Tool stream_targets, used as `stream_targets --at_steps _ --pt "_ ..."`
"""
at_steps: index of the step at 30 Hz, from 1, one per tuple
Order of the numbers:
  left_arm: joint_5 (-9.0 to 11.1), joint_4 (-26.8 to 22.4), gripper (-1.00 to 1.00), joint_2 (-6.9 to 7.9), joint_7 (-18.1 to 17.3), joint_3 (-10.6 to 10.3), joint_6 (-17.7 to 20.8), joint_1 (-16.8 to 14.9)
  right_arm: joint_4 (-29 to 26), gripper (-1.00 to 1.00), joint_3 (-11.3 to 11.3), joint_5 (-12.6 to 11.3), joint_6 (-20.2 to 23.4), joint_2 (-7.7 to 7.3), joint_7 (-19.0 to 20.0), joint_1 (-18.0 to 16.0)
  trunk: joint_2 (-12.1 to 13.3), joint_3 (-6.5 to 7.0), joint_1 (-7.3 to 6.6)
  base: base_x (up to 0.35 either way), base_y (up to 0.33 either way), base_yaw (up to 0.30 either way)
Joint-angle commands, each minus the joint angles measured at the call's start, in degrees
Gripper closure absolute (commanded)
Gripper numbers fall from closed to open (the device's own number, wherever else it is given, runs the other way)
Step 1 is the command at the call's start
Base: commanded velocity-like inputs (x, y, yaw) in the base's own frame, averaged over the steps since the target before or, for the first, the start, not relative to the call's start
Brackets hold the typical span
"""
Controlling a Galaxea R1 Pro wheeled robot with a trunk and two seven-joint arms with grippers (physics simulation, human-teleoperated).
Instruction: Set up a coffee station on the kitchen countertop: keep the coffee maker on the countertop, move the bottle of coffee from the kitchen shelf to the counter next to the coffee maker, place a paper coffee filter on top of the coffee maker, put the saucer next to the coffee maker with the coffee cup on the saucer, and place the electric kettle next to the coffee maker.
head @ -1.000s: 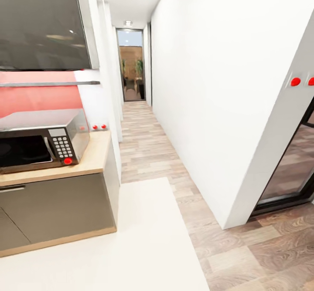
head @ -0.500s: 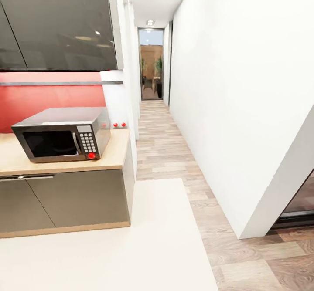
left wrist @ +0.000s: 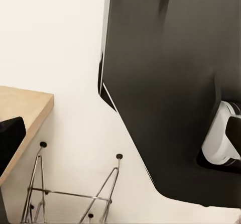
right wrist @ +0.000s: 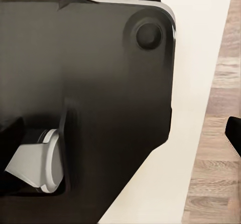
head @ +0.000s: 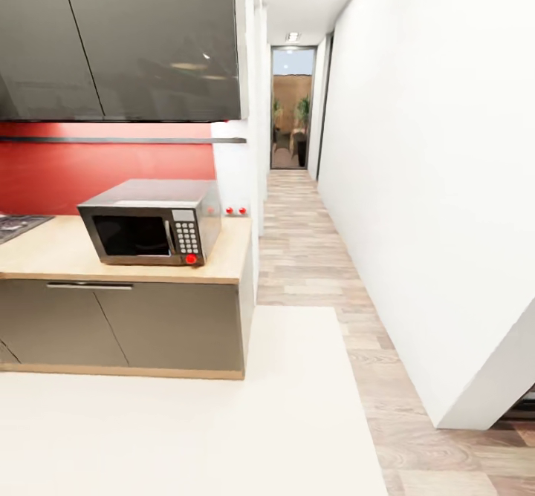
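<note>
None of the coffee station items are in sight; the coffee maker, coffee bottle, filter, saucer, cup and kettle are out of view. In the head view a wooden countertop [head: 67, 255] carries just a steel microwave [head: 152, 223]. My left gripper [left wrist: 120, 138] and right gripper [right wrist: 120, 133] hang low beside my dark base [left wrist: 165, 83], pointing down at the floor. In both wrist views the dark fingertips [left wrist: 10, 138] [right wrist: 234, 133] sit at opposite edges of the picture, wide apart, with nothing held.
Dark wall cabinets [head: 119, 36] hang over a red backsplash [head: 89, 169]; a stove corner [head: 15, 225] shows at far left. A narrow wood-floored hallway [head: 297, 214] runs ahead beside a long white wall [head: 438, 184]. A wire-legged chair [left wrist: 70, 194] stands near my left gripper.
The head camera has swung left: microwave and counter slid rightwards in the picture, and more cabinets plus the stove corner came into view. Nothing in the scene itself moved.
</note>
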Motion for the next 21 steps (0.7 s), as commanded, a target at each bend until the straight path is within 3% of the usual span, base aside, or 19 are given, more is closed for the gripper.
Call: stream_targets --at_steps 1,21 --pt "0.5 0.0 -1.0 -0.01 0.0 0.1 -0.2 0.0 0.0 -1.0 0.0 0.0 -0.2 0.0 0.0 0.0 0.3 0.07 -0.21 0.0 0.0 0.274" --pt "0.5 0.0 -1.0 0.04 0.0 0.0 -0.2 0.0 0.0 -1.0 0.0 0.0 -0.2 0.0 0.0 0.0 8.4 3.13 -4.6 0.0 0.0 0.274"
